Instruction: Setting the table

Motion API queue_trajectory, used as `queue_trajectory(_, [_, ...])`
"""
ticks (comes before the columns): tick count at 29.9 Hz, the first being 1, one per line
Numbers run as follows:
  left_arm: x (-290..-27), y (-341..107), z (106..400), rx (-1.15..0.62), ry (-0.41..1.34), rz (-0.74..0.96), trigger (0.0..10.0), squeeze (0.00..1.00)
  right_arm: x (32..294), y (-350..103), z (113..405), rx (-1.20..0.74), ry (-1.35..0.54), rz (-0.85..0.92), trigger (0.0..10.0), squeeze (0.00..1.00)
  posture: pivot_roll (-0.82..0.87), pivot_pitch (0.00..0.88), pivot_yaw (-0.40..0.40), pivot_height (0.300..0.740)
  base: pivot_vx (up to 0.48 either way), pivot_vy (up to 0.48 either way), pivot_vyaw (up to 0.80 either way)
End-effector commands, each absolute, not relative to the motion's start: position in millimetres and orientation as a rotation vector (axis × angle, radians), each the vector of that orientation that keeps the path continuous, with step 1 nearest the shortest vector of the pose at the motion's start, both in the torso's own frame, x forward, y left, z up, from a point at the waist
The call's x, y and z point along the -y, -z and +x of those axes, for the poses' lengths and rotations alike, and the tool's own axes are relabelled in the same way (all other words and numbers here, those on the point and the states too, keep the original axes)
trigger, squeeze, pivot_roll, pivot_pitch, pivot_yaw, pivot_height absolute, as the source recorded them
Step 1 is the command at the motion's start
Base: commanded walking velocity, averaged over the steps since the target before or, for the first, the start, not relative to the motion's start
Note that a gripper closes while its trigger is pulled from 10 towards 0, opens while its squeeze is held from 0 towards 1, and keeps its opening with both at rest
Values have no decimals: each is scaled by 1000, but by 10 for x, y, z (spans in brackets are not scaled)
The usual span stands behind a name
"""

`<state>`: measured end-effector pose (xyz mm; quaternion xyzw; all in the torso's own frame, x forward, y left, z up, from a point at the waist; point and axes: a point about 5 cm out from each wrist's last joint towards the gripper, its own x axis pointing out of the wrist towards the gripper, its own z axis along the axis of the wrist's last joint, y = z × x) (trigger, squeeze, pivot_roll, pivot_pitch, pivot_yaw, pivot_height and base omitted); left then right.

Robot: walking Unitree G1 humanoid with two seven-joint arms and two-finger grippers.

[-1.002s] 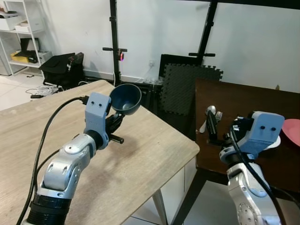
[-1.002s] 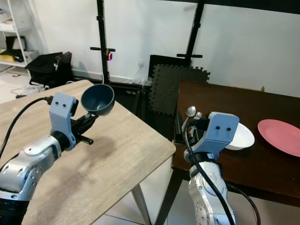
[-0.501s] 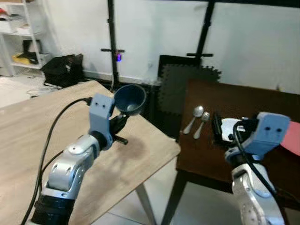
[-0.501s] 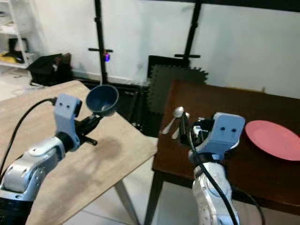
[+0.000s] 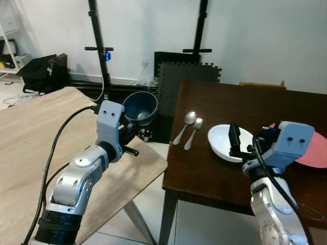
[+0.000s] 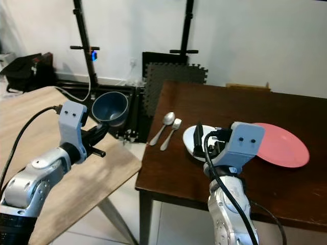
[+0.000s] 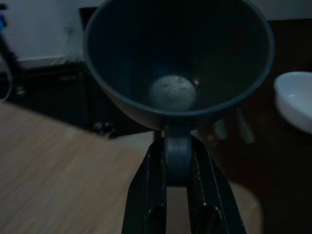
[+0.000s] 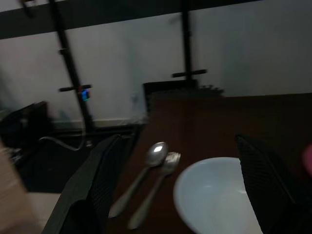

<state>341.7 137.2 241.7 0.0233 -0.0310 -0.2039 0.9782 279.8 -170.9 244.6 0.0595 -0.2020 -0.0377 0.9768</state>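
Dark table point(image 5: 219, 168) beside pale table point(image 5: 30, 138); left fingers point(image 7: 146, 195) grasping blue cup point(image 5: 139, 107); right fingers point(image 8: 270, 190) released.

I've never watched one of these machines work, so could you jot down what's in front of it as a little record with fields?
Left gripper: shut on the dark blue cup, held up over the edge of the light wooden table
Right gripper: open, hovering by the white bowl
Dark wooden table: carries the white bowl, a pink plate, a spoon and a fork
Cutlery: spoon and fork side by side, left of the white bowl
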Motion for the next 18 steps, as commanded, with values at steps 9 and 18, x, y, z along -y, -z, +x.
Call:
queue_trajectory(9, [-1400,-2428,3419,69,402,63,10000,0,1710,-2436,2795,404,81,122,10000,0,-17,44,36,740,0,-181,0])
queue_trajectory(18, [-1396,-2434,3421,70,406,57,10000,0,1709,-2432,2787,405,84,123,10000,0,-17,46,38,740,0,-430,0])
